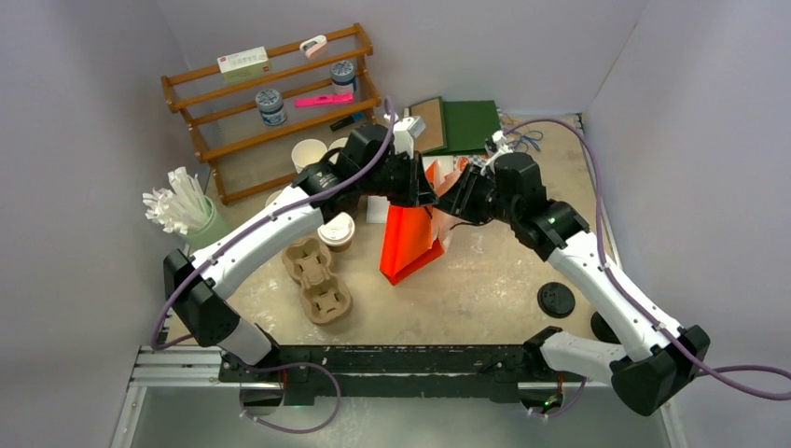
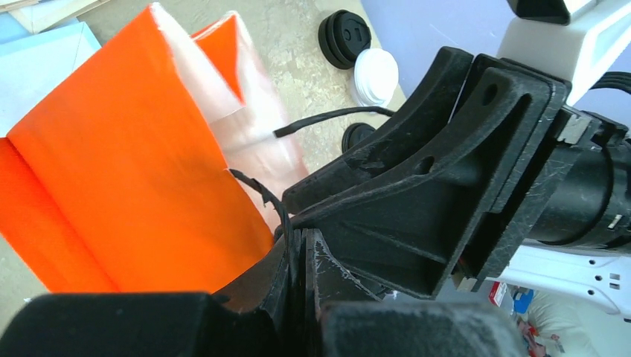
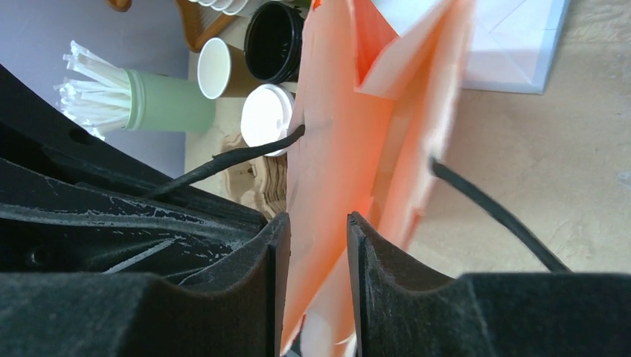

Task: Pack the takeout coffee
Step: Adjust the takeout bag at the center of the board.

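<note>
The orange bag [image 1: 408, 245] stands tilted on the worktop [image 1: 485, 280], held at its top from one side. The left hand [image 2: 299, 238] is pinched together on the rim beside a black handle. The right hand [image 3: 318, 223] is open around one bag wall. A lidded cup [image 1: 337, 231] stands left of the bag, just beside the carrier [image 1: 317, 280].

There is one orange bag [image 1: 409, 245] and one brown cup [image 1: 337, 229] with a white lid. One green pot [image 1: 207, 229] holds white sticks — and two round tins [image 1: 270, 105] sit on one wooden shelf [image 1: 233, 140].
</note>
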Robot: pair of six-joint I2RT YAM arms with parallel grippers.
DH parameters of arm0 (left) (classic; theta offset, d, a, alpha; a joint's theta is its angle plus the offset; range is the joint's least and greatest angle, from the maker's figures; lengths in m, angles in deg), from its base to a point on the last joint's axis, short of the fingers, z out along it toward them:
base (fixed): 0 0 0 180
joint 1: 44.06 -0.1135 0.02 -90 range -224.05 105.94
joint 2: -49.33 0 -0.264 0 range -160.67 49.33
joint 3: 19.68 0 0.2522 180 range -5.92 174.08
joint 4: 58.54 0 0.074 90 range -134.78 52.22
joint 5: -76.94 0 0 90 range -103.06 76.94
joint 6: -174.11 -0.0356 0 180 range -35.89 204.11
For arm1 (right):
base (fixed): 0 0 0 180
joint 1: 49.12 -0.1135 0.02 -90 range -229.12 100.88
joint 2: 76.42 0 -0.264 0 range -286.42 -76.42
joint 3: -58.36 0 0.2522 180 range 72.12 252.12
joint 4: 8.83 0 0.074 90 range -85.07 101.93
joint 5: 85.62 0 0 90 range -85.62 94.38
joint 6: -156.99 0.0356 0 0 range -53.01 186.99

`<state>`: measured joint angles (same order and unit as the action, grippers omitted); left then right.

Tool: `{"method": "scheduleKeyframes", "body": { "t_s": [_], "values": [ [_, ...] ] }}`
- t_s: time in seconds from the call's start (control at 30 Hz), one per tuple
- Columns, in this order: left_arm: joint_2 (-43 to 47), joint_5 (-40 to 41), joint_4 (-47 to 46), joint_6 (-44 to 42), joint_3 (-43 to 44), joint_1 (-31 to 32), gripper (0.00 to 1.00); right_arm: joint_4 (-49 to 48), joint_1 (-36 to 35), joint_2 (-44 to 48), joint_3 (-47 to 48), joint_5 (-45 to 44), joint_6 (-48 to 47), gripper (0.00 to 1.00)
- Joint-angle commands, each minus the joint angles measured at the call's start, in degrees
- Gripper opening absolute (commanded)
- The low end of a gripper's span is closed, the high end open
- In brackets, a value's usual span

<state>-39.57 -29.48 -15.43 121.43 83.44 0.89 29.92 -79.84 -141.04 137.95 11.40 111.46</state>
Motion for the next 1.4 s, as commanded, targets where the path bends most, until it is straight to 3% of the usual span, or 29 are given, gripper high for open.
{"method": "scheduleKeyframes", "body": {
  "t_s": [0.0,0.27,0.9,1.07,1.27,1.37],
  "values": [
    [2.07,-0.22,-2.18,1.59,0.20,0.17,0.00,-5.09,0.20,-0.42,-1.08,4.77,0.60,0.36],
    [2.49,-1.09,-3.84,3.28,-1.28,0.17,0.00,-8.66,1.13,0.77,-3.22,8.05,1.40,0.36],
    [3.54,-2.23,-6.08,8.19,-3.54,-0.09,0.00,-30.21,4.70,8.68,-18.68,19.17,11.62,0.36],
    [4.33,-1.93,-5.86,8.83,-3.72,-0.34,0.18,-33.83,6.08,9.69,-21.78,20.16,14.39,0.36],
    [4.01,-0.93,-3.08,7.71,-1.08,-0.56,0.29,-28.77,6.19,7.78,-20.07,18.81,12.60,0.23],
    [3.75,-0.80,-2.40,7.33,-0.11,-0.80,0.33,-28.10,6.29,7.68,-19.43,18.64,12.06,0.22]
  ]
}}
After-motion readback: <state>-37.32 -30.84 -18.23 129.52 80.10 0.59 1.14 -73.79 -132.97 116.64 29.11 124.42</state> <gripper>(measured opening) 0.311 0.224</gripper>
